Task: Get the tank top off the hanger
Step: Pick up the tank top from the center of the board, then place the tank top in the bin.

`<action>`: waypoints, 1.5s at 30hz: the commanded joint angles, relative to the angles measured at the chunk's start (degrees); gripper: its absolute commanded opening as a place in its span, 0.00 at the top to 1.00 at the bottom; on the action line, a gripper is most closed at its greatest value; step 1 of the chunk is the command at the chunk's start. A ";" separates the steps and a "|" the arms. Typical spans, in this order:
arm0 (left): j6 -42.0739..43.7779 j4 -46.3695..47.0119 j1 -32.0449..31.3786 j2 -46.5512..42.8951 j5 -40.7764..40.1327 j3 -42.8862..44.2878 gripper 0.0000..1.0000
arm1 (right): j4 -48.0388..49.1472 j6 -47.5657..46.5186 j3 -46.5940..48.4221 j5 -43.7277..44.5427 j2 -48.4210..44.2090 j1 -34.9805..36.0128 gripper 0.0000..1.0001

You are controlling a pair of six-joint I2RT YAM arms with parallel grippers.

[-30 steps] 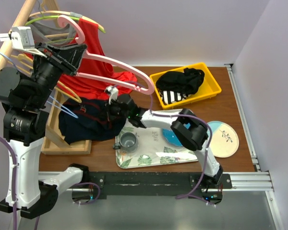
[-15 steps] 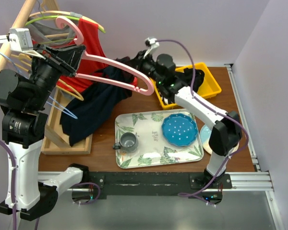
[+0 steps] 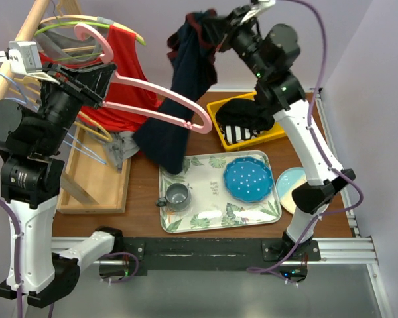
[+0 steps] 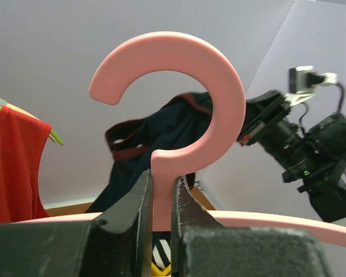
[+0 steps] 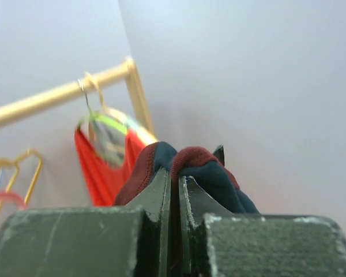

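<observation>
Left claw [image 4: 161,187] clamped on pink hanger [image 4: 222,101] neck. Right claw [image 5: 174,183] raised high, pinching navy tank top [image 3: 186,66] at maroon-trimmed edge; cloth hangs down toward tray [image 3: 205,222].

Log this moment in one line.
left end effector: shut on pink hanger | right end effector: shut on navy tank top, held high | fabric overlaps hanger arm
</observation>
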 commanded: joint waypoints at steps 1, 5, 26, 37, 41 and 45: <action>0.19 2.54 -0.10 -0.34 0.01 0.42 1.00 | 0.43 -5.75 9.09 4.46 1.03 -1.49 1.00; 0.27 2.54 -0.10 -0.34 0.09 0.51 1.00 | 3.15 -8.82 10.16 7.45 0.95 -3.07 1.00; 0.27 2.98 -0.10 2.30 0.80 2.62 1.00 | 12.65 -19.37 12.01 8.60 7.45 -18.37 1.00; 0.71 4.39 -0.10 1.95 0.80 -0.19 1.00 | 10.01 -8.68 -24.51 11.40 -7.65 -18.20 1.00; 0.71 5.27 -0.10 1.69 1.32 -1.42 1.00 | 11.15 0.02 -45.85 12.99 -11.88 -18.28 1.00; 0.97 5.36 -0.10 1.77 1.50 -2.13 1.00 | 7.91 5.04 -55.39 16.06 -8.22 -18.37 1.00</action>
